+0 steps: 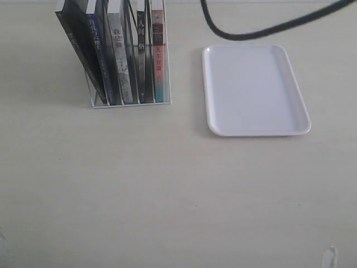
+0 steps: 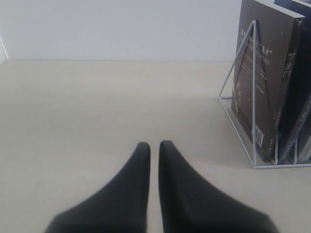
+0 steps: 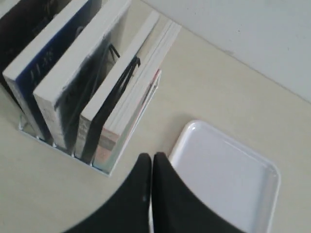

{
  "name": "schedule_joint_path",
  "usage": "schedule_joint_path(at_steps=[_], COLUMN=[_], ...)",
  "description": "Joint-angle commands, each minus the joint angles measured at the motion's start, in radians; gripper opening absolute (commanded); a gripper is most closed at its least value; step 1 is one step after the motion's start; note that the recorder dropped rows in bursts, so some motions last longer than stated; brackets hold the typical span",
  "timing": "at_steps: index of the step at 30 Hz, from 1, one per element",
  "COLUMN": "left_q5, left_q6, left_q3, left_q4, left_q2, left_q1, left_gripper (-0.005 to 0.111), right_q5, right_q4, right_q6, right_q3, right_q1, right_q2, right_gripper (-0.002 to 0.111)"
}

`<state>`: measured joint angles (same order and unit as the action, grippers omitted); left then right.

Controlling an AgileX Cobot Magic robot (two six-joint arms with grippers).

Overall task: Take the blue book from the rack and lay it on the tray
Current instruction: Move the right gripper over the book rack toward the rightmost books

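Observation:
The blue book [image 1: 100, 56] stands upright in the white wire rack [image 1: 131, 104], second slot from the left, dark blue spine facing out. From above, the right wrist view shows the blue book [image 3: 48, 63] between a black book and a grey one. The empty white tray [image 1: 254, 89] lies flat to the right of the rack. My right gripper [image 3: 151, 156] is shut and holds nothing; it hovers over the gap between the rack [image 3: 112, 170] and the tray [image 3: 228, 179]. My left gripper [image 2: 154, 144] is shut and empty, low over the table, well short of the rack [image 2: 252, 73]. Neither gripper shows in the exterior view.
A black-spined book [image 1: 78, 50] leans at the rack's left end; grey, black and pink-and-teal [image 1: 158, 56] books fill the other slots. A black cable [image 1: 251, 30] hangs across the top above the tray. A pale wall stands behind the table.

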<state>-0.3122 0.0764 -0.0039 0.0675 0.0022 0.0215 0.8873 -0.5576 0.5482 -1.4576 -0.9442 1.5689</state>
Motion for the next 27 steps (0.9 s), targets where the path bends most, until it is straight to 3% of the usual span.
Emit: schedule_joint_path(at_steps=[1, 8, 10, 11, 13, 27], left_q5=[0.006, 0.006, 0.006, 0.006, 0.006, 0.006], left_q6=[-0.002, -0.002, -0.002, -0.002, -0.002, -0.002], left_q3=[0.004, 0.004, 0.004, 0.004, 0.004, 0.004], left_q4=[0.002, 0.002, 0.002, 0.002, 0.002, 0.002], left_q2=[-0.002, -0.002, -0.002, -0.002, -0.002, -0.002], left_q1=[-0.008, -0.008, -0.008, -0.008, -0.008, -0.008], left_gripper=[0.006, 0.006, 0.006, 0.006, 0.006, 0.006], right_q5=[0.039, 0.086, 0.069, 0.056, 0.056, 0.033], right_q4=[0.118, 0.195, 0.202, 0.217, 0.217, 0.25], right_q6=[0.052, 0.003, 0.001, -0.001, -0.001, 0.006], right_q3=[-0.108, -0.26, -0.276, -0.289, -0.291, -0.291], right_q1=[0.061, 0.118, 0.118, 0.118, 0.118, 0.119], right_q2=[0.061, 0.159, 0.179, 0.2, 0.216, 0.314], right_gripper=[0.0, 0.006, 0.018, 0.033, 0.042, 0.04])
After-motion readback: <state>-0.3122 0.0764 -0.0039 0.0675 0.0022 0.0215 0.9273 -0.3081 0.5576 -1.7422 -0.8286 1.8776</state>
